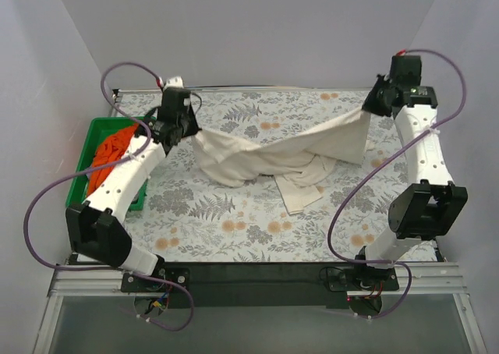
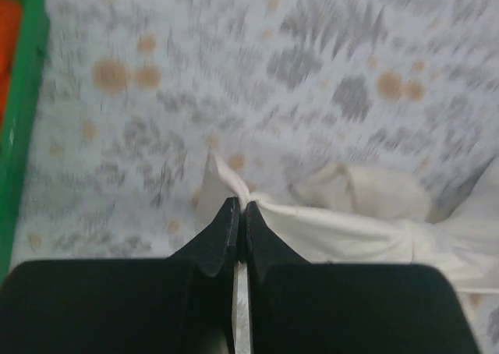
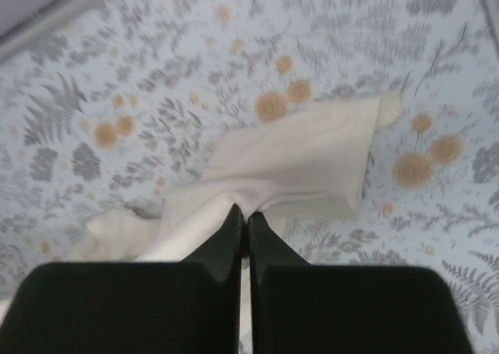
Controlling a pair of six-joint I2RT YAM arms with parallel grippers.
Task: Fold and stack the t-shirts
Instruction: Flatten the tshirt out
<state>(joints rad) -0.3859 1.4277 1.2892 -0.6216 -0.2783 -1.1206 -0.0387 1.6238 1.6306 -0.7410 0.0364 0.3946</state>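
The cream t-shirt (image 1: 273, 155) hangs twisted between my two grippers above the middle of the floral table, its lower part resting on the cloth. My left gripper (image 1: 191, 129) is shut on the shirt's left edge; it shows in the left wrist view (image 2: 240, 203) with cream cloth (image 2: 351, 229) pinched at the tips. My right gripper (image 1: 366, 111) is shut on the shirt's right edge, also seen in the right wrist view (image 3: 243, 211) with cream cloth (image 3: 296, 155) below it. The orange t-shirt (image 1: 105, 159) lies in the green tray. The lavender shirt is out of view.
The green plastic tray (image 1: 86, 147) sits at the left edge of the table under my left arm; its rim shows in the left wrist view (image 2: 19, 136). White walls close in the table at the back and sides.
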